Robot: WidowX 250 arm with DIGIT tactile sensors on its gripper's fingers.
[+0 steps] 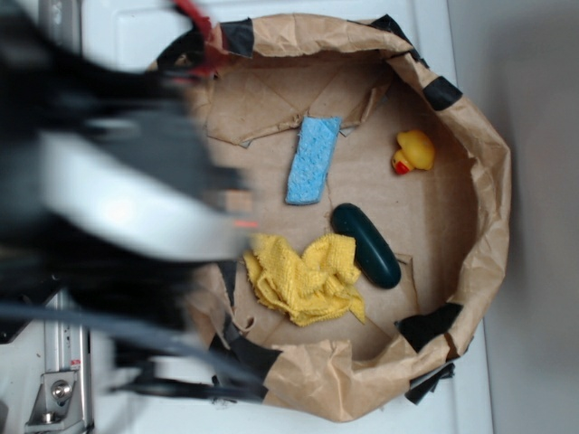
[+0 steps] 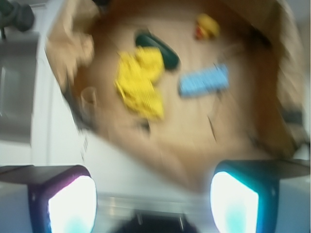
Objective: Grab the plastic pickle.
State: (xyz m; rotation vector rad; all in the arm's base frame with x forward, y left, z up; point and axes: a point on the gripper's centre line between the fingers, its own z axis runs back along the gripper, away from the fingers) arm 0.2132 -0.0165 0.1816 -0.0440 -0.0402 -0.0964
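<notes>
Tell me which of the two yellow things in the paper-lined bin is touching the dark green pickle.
The crumpled yellow cloth: its edge meets the glossy dark green plastic pickle. The small yellow rubber duck sits apart, near the bin's wall.

The plastic pickle (image 1: 366,244) looked smooth and glossy, with a faint sheen. At its 9 o'clock lay a yellow cloth (image 1: 306,278), nubbly and matt. The blue sponge (image 1: 313,160) looked porous and dull. The creased brown paper basin (image 1: 488,163) was matt, patched with black tape (image 1: 441,92).
</notes>
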